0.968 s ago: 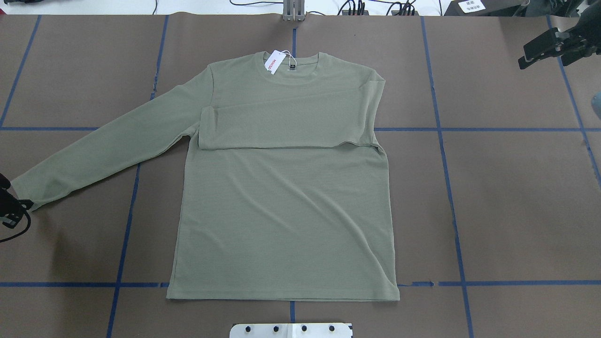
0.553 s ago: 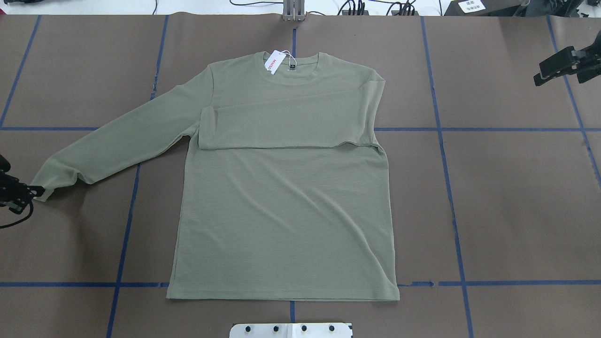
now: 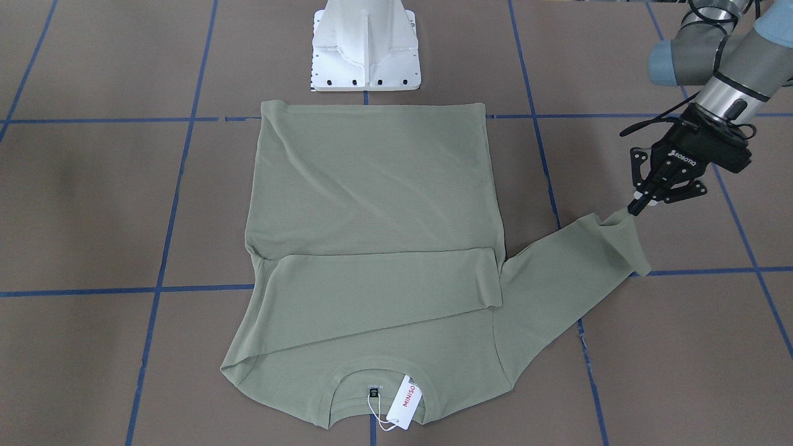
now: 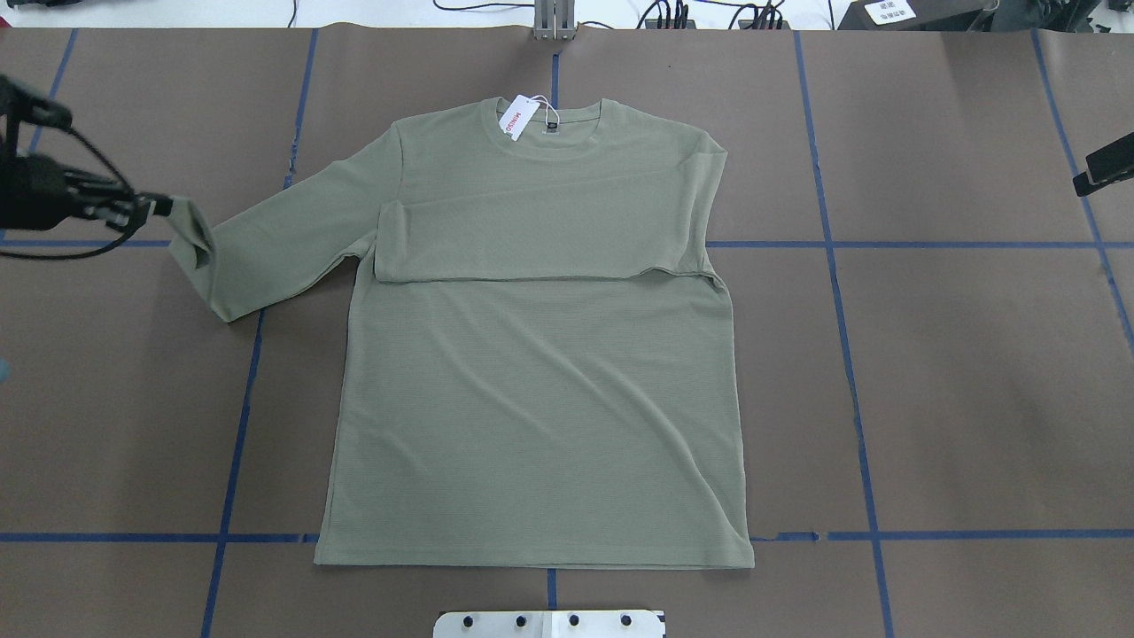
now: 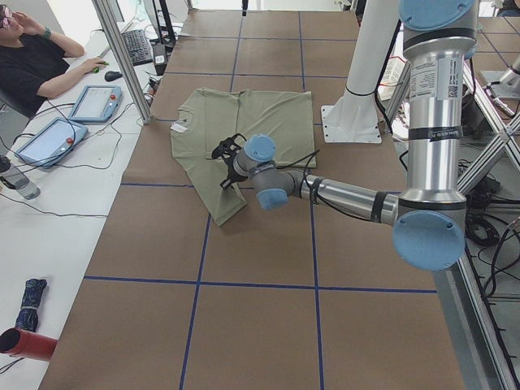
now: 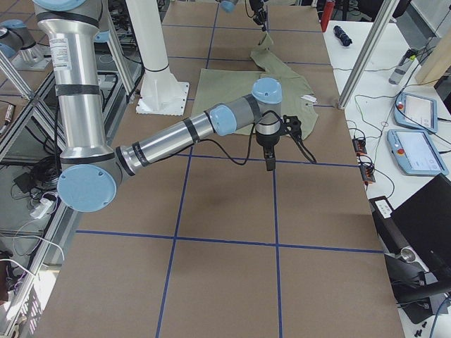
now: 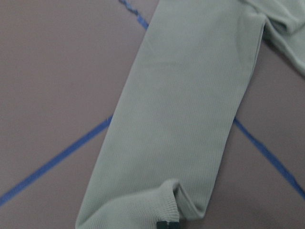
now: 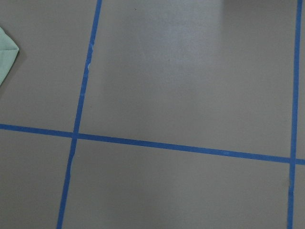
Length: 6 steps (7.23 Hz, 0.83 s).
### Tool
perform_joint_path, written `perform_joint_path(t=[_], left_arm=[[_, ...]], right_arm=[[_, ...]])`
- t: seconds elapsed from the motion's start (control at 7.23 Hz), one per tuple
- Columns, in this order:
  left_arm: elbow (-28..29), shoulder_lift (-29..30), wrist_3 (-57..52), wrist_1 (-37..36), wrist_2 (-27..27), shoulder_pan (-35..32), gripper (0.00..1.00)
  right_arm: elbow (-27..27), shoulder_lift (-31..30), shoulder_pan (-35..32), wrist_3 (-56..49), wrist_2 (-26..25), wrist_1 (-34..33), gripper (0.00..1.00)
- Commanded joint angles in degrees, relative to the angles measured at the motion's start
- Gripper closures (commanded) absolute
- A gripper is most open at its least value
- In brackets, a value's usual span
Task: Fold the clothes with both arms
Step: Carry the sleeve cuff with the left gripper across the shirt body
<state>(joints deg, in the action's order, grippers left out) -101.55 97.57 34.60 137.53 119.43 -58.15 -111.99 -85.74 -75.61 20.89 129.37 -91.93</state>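
The left gripper (image 3: 636, 207) is closed narrow on the cuff (image 4: 183, 223) of the shirt's outstretched sleeve (image 4: 275, 244). It holds the cuff raised off the table (image 4: 974, 354), and the sleeve end hangs doubled over below it. White lettering on the gripper body reads ROBOTIQ.

The right gripper (image 4: 1103, 168) is over the right side of the table, well apart from the shirt. Its finger spacing cannot be determined.

The sage-green shirt (image 4: 532, 399) lies flat at the table centre. Its hem is near the robot's white pedestal (image 3: 365, 49) and its collar is on the far side. The other sleeve is folded flat across the chest.

A white hang tag (image 3: 406, 402) at the collar reads MINISO in red. A small dark neck label (image 3: 374, 391) beside it is too small to read.

The table surface is brown with a blue tape grid.
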Motion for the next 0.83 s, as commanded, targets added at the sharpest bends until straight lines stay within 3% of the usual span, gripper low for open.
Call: perform_joint_path(t=[0.0, 0.14, 0.28, 0.42, 0.69], left_arm=[[1.17, 19.15, 11.74, -17.47, 0.01, 0.67, 1.00], [1.61, 25.50, 16.33, -23.04, -1.21, 3.63, 1.00], [4.92, 31.92, 23.85, -24.14, -6.79, 8.10, 1.00], [10.96, 38.86, 29.67, -24.15, -13.37, 13.02, 1.00], [20.38, 47.24, 32.27, -23.02, -23.66, 21.72, 1.00]], right_arm=[[0.02, -0.48, -0.42, -0.33, 0.00, 0.00, 0.00], [0.11, -0.48, -0.51, -0.33, 0.00, -0.09, 0.00], [0.11, -0.48, -0.59, -0.24, 0.00, -0.09, 0.00], [0.11, -0.48, -0.68, -0.24, 0.00, -0.09, 0.00], [0.11, -0.39, -0.68, -0.15, 0.00, -0.09, 0.00]])
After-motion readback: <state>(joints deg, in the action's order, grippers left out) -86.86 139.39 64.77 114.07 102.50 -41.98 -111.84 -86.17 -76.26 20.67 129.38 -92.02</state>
